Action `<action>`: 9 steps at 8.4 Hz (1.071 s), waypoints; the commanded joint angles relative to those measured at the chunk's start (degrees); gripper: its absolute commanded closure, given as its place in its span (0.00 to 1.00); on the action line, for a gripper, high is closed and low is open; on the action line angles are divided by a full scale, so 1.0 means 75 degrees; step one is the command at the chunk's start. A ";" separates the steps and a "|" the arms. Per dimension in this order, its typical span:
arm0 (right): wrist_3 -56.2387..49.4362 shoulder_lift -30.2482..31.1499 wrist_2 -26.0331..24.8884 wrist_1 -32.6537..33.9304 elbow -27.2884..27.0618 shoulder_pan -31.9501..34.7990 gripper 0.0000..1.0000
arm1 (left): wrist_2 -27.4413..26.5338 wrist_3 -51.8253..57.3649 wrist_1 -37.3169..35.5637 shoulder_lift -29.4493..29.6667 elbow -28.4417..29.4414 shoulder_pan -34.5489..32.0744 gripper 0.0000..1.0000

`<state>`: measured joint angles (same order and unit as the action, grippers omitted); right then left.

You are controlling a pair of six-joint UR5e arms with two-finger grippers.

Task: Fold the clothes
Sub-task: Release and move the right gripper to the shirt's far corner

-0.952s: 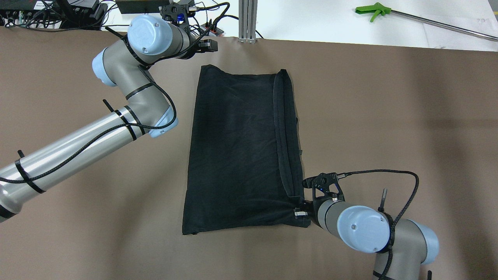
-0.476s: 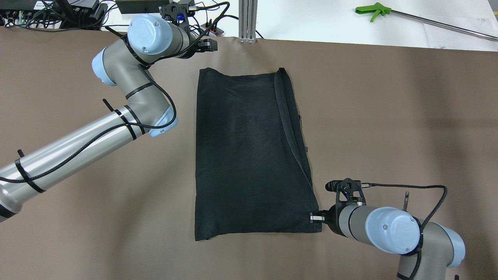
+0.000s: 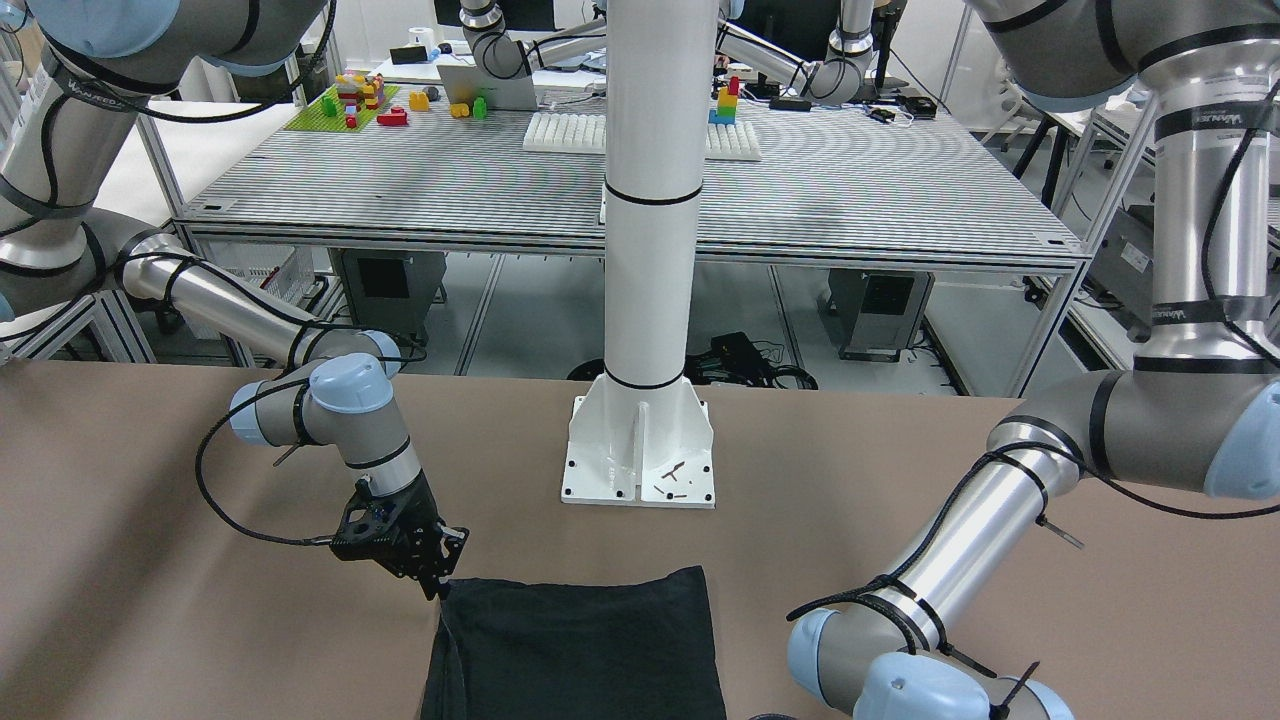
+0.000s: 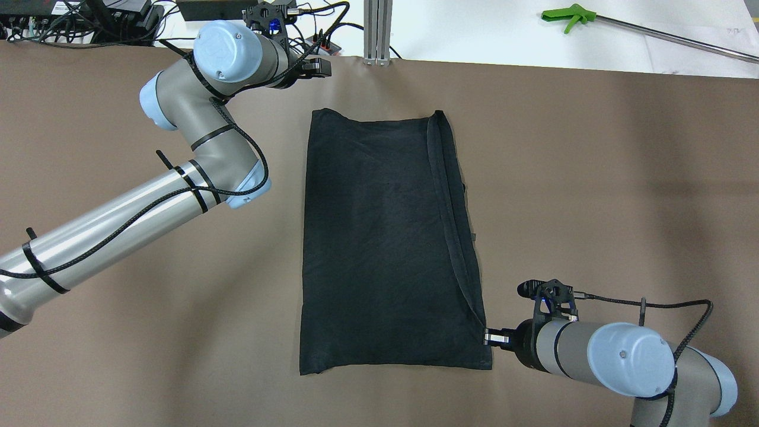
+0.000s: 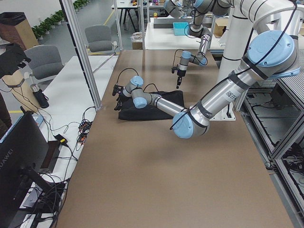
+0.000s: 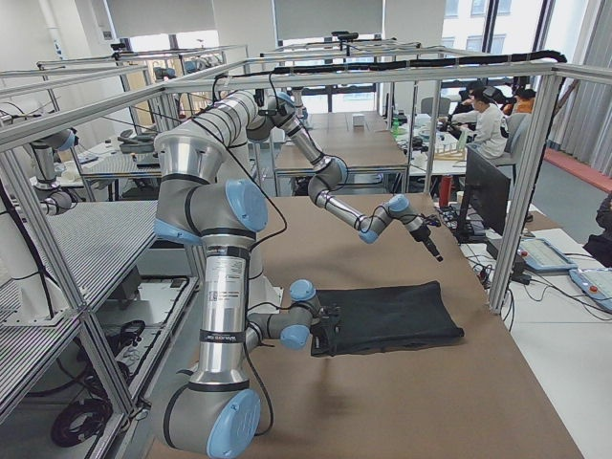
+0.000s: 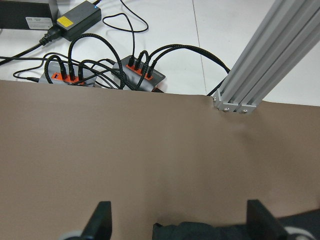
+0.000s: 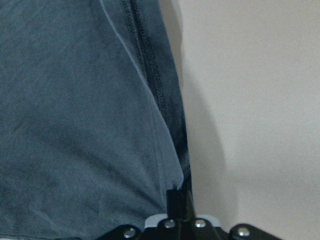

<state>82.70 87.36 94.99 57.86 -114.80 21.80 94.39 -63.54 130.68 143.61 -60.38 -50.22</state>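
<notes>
Spread flat on the brown table [image 4: 593, 178], about mid-width: the black cloth [image 4: 385, 237], a long rectangle running near to far. Along its right side, a hemmed edge slanting toward the near right corner, apparently an upper layer already doubled over.

Clenched on that near right corner: the right gripper [image 4: 491, 338], held low and pointing steeply down at the table, fingertips drawn together on the hem in the wrist view. Hard to tell whether biting both layers or only the upper one.

Hovering just beyond the far left corner: the left gripper [image 4: 319, 67], released, fingers [image 7: 102, 222] spread wide with only table between them and a dark tip of the corner low in its wrist view. Not touching the fabric.

Probably straightening ahead of a further fold.

Possible trouble from here, as judgement only:
- Dragging or skewing the whole piece instead of tautening it, given a pull at one corner and nothing pinning the far end.
- Slipping free of the pinch, with thin fabric and a small bite at the very corner.
- Peeling the upper layer open, if holding that layer alone.
- Missing the far corner or bunching it on a wide-open descent of the left fingers.
- Snagging near the aluminium post [image 4: 378, 29] and cable hubs [image 7: 137, 75] at the far edge.
</notes>
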 commanded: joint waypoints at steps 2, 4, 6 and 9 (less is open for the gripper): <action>-0.0267 -0.0395 0.0072 0.0030 0.0072 0.0722 0.05 | 0.0000 0.0000 0.0001 -0.0011 0.0011 -0.0006 0.05; -0.0374 -0.1214 0.0061 0.0578 0.0340 0.1099 0.05 | 0.0000 0.0000 -0.0010 0.0000 0.0011 -0.0006 0.05; -0.0374 -0.2350 -0.0032 0.1155 0.1099 0.1673 0.05 | 0.0046 0.0011 0.0025 -0.0011 0.0011 -0.0111 0.05; -0.1491 -0.3569 -0.0672 0.1074 0.2493 0.2331 0.05 | 0.0864 0.0597 0.0130 -0.0454 -0.0407 -0.0334 0.05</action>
<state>78.29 66.54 94.27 66.13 -102.48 36.70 96.74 -61.15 131.19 142.95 -60.75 -51.53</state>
